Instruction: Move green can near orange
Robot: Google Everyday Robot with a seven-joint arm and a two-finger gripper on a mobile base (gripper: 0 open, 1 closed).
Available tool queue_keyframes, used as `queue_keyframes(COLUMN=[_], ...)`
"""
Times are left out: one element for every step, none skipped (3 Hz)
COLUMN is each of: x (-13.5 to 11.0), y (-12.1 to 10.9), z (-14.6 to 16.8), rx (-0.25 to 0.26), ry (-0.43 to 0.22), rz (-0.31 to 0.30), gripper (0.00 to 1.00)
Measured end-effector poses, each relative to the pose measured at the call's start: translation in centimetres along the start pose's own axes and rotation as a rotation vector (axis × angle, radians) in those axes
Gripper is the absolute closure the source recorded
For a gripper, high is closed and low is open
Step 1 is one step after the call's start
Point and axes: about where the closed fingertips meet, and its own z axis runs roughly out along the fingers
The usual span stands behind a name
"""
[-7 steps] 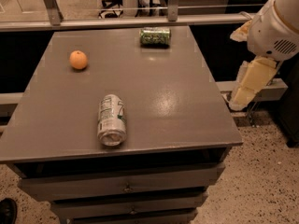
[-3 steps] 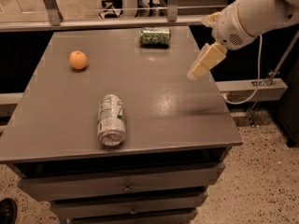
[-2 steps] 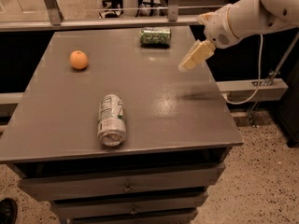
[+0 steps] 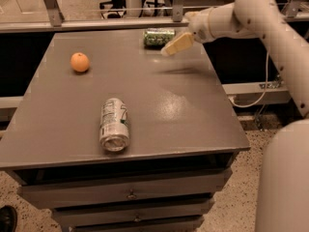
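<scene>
The green can (image 4: 158, 37) lies on its side at the far edge of the grey table (image 4: 193, 110), right of centre. The orange (image 4: 79, 62) sits on the table's far left part, well apart from the can. My gripper (image 4: 175, 44) hangs above the table just right of the green can and a little in front of it, its cream fingers pointing down and left towards the can. It holds nothing.
A white-and-silver can with green markings (image 4: 114, 123) lies on its side near the table's front edge, left of centre. Drawers run under the front edge. A rail and chair legs stand behind the table. The arm's white body rises at the lower right.
My gripper has swung in from off the table's right side, leftwards and towards the far edge, and is now close beside the green can. The cans and the orange have not moved.
</scene>
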Motion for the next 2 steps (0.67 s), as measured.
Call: queue_keyframes(x=[-0.4, 0.0], y=[-1.3, -2.2], z=[3.8, 5.7], rx=[0.036, 0.084], ry=[-0.024, -0.004], rz=[0.073, 0.106], gripper=[0.00, 0.00])
